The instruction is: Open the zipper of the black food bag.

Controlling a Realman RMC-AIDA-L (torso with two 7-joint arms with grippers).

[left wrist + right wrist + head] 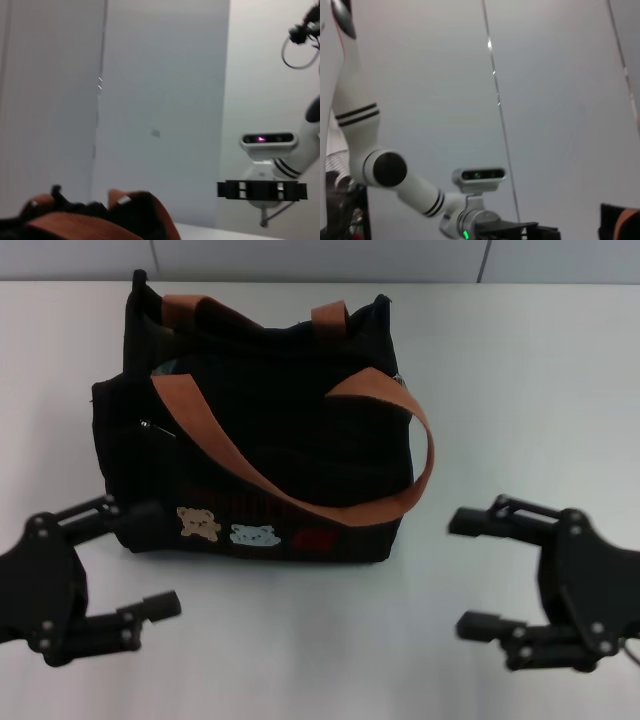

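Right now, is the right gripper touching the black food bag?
Apart. The head view shows bare white table between the right gripper, its fingers spread, and the black food bag.

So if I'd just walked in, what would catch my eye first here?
Probably the black food bag, standing mid-table with orange-brown straps draped over it and small bear, cloud and red patches low on its front. Then the two open black claws nearest the camera: the left gripper touching or almost touching the bag's lower corner, the right gripper apart from it.
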